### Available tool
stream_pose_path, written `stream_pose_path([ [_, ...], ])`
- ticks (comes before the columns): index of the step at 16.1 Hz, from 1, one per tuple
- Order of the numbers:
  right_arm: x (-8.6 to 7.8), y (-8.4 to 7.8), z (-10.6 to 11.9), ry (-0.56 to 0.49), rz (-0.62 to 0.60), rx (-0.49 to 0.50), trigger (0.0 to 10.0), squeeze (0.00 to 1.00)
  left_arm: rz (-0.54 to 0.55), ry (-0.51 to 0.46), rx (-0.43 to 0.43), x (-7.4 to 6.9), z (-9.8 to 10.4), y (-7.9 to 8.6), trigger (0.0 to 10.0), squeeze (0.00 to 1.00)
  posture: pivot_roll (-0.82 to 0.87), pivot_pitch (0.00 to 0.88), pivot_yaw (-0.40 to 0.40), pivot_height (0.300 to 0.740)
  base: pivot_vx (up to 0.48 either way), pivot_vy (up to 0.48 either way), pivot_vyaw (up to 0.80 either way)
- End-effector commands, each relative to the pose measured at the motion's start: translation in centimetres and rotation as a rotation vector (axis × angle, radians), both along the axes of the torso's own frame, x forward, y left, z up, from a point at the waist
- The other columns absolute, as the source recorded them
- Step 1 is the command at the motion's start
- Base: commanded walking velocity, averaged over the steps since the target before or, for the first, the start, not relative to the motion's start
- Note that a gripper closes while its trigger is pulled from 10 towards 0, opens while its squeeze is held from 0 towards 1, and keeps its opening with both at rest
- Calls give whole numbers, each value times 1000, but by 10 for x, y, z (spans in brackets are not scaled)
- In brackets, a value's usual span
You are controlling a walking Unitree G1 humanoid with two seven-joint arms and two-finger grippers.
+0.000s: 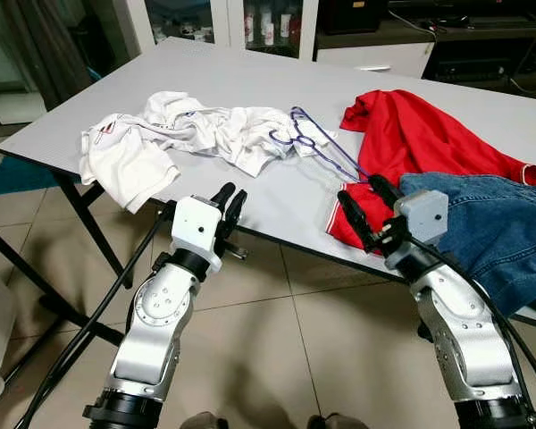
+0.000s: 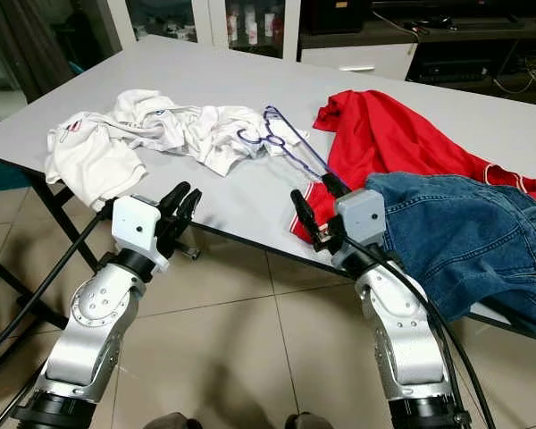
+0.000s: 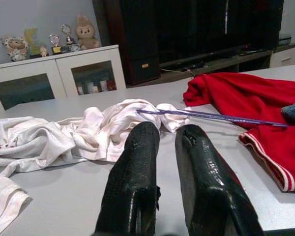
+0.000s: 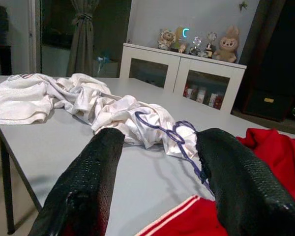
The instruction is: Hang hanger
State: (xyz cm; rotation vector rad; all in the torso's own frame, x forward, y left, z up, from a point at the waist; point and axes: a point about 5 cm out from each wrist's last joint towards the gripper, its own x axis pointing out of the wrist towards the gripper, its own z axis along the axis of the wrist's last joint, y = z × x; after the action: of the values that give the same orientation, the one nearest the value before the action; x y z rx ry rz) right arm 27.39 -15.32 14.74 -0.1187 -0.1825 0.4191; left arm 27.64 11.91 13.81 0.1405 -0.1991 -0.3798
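Note:
A purple wire hanger (image 1: pixel 317 145) lies flat on the grey table (image 1: pixel 250 76), its hook end on a crumpled white shirt (image 1: pixel 188 132) and its other end against a red garment (image 1: pixel 415 143). My right gripper (image 1: pixel 366 202) hovers at the table's near edge, open and empty, just in front of the red garment's hem and short of the hanger (image 4: pixel 179 140). My left gripper (image 1: pixel 231 198) is held at the near edge below the white shirt, its fingers (image 3: pixel 137 167) nearly together with nothing between them. The hanger (image 3: pixel 211 117) lies beyond them.
Blue jeans (image 1: pixel 496 232) lie on the table's right side, partly over the red garment. Black table legs (image 1: pixel 80 219) and cables (image 1: pixel 98 308) stand on the tiled floor at left. White cabinets (image 4: pixel 182 73) and a dark TV unit (image 3: pixel 187 34) stand behind the table.

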Motion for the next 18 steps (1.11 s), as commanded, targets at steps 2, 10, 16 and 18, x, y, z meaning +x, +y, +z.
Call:
stream_pose_path([
  [2, 2, 1, 3, -20, 7, -1, 10000, 0, 4, -4, 7, 3, 1, 0, 10000, 0, -71, 0, 47, 740, 246, 0, 0],
  [10, 5, 5, 3, -21, 24, -3, 10000, 0, 15, -5, 4, 2, 1, 1, 10000, 0, -63, 0, 41, 740, 267, 0, 0],
  [16, 5, 6, 2, -22, 27, -3, 10000, 0, 18, -5, 2, 2, 1, 1, 10000, 0, -61, 0, 41, 740, 329, 0, 0],
  [18, 6, 6, 2, -21, 27, -5, 10000, 0, 18, -3, 1, 1, 1, 1, 10000, 0, -62, 0, 40, 740, 349, 0, 0],
])
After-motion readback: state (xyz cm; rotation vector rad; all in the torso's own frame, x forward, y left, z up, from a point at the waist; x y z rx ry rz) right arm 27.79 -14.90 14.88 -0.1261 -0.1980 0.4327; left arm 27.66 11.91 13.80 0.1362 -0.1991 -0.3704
